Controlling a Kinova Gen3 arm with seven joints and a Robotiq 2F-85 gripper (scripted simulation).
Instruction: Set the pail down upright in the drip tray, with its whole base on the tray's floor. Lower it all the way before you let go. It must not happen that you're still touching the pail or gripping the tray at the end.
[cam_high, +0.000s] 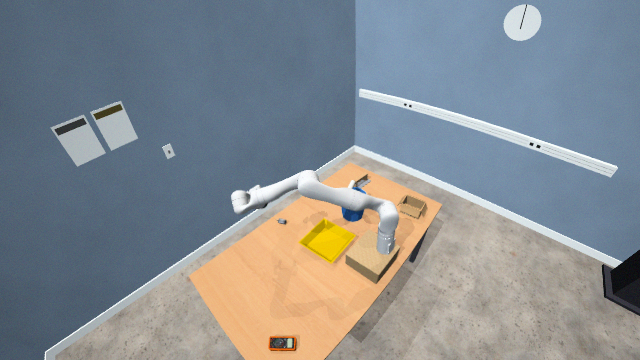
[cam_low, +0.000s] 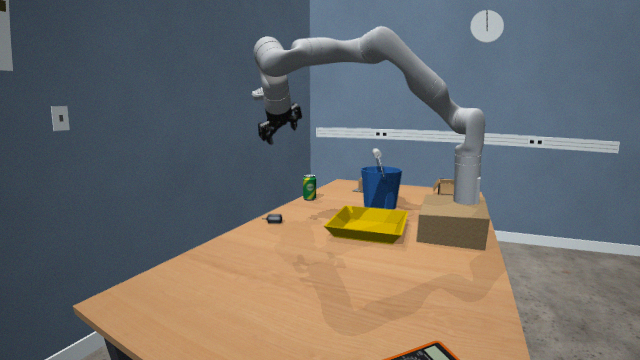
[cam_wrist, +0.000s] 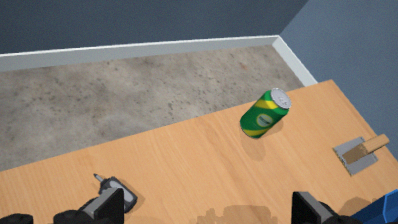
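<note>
A blue pail (cam_low: 381, 187) stands upright on the wooden table, its handle with a white grip raised; in the top view (cam_high: 352, 212) the arm partly hides it. A yellow drip tray (cam_low: 367, 223) lies just in front of it, empty, also in the top view (cam_high: 327, 240). My gripper (cam_low: 279, 125) is open and empty, high in the air above the table's left edge, far from the pail. In the wrist view its fingertips frame the table below, and a blue edge of the pail (cam_wrist: 385, 210) shows at the bottom right.
A green soda can (cam_low: 309, 187) stands near the left edge, also in the wrist view (cam_wrist: 265, 113). A small dark device (cam_low: 274, 218), a scraper (cam_wrist: 360, 151), a cardboard box (cam_high: 412, 205), the arm's block base (cam_low: 453, 223) and an orange multimeter (cam_high: 282, 343) are on the table.
</note>
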